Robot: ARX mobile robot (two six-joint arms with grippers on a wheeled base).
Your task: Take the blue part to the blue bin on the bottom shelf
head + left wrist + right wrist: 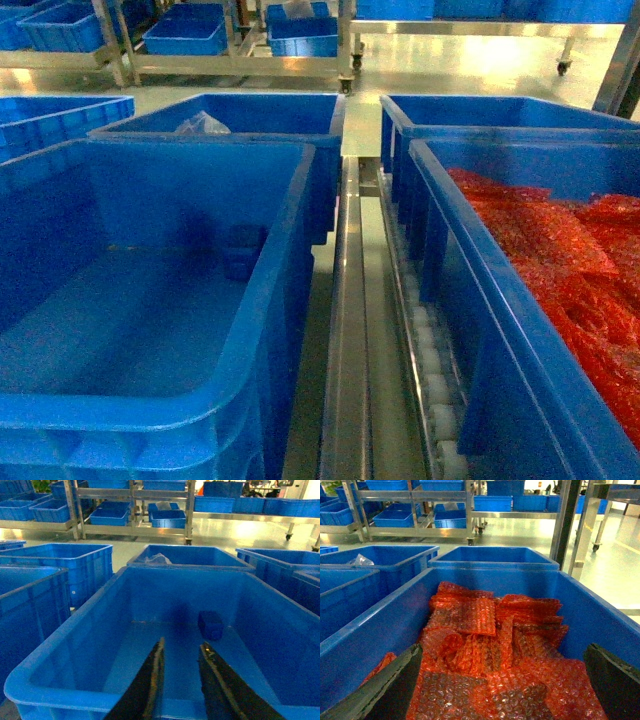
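Two big blue bins fill your head view: the left bin [150, 300] takes the left half of the frame, and a bin of red bubble wrap [560, 270] takes the right half. Between them a steel rail [348, 330] runs up the middle of the frame, with white rollers [435, 370] just to its right.

Look in the left wrist view for the blue part [210, 625] — a small dark-blue block on the floor of the left bin [75, 645], a little right of centre and close to the far wall. It looks boxy, its long axis seeming to run roughly front to back, but blue on blue blurs the edges, so you cannot tell which way it points. In the head view it shows only as a dim darker patch [240, 262] low on the far wall.

Your left gripper [181, 652] comes up from the bottom edge of that view, over the bin floor. Its two dark fingers [152, 680] stand a narrow gap apart with nothing between them, and the tips sit short of the part, not touching it.

Your right gripper [502, 652] hangs over the red bubble wrap [490, 650] — its fingers [395, 685] spread wide to the lower corners of the frame, holding nothing.

More blue bins and steel racks [230, 60] stand along the top of each frame.
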